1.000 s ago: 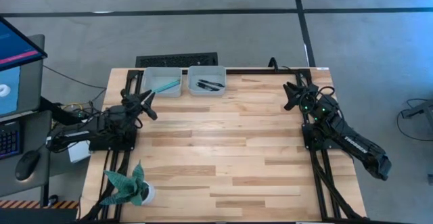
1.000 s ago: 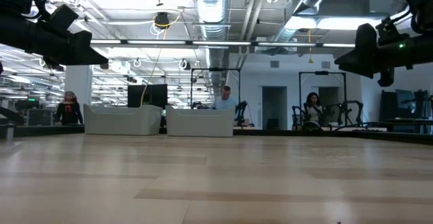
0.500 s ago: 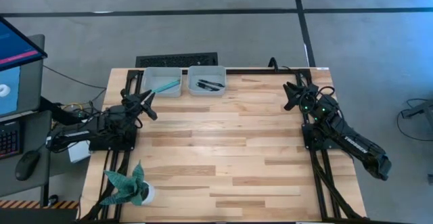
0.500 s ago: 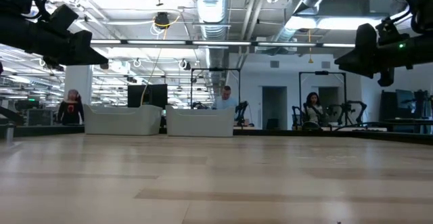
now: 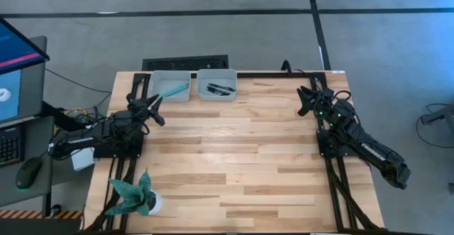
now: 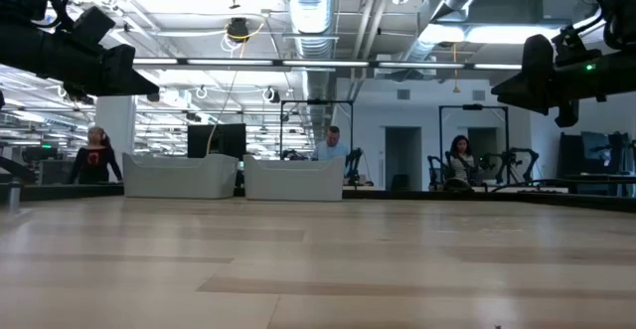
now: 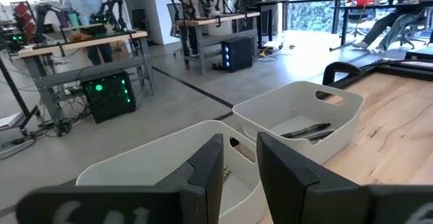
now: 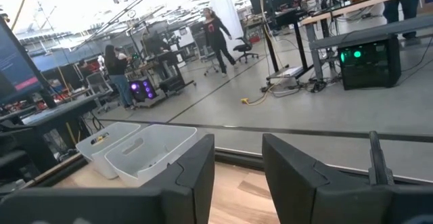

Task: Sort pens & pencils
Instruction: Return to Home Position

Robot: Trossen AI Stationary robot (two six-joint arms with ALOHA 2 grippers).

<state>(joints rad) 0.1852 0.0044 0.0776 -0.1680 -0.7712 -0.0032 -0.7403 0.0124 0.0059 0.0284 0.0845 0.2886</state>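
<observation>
Left arm folded low at the left side, elbow bent, left tool raised and pointing forward, fingers slightly apart and empty, right arm folded likewise at the right side, right tool raised, fingers narrowly parted, empty

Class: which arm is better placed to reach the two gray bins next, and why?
Probably left: the left gripper sits open just beside the gray bins, while the right gripper waits far across the table.
</observation>
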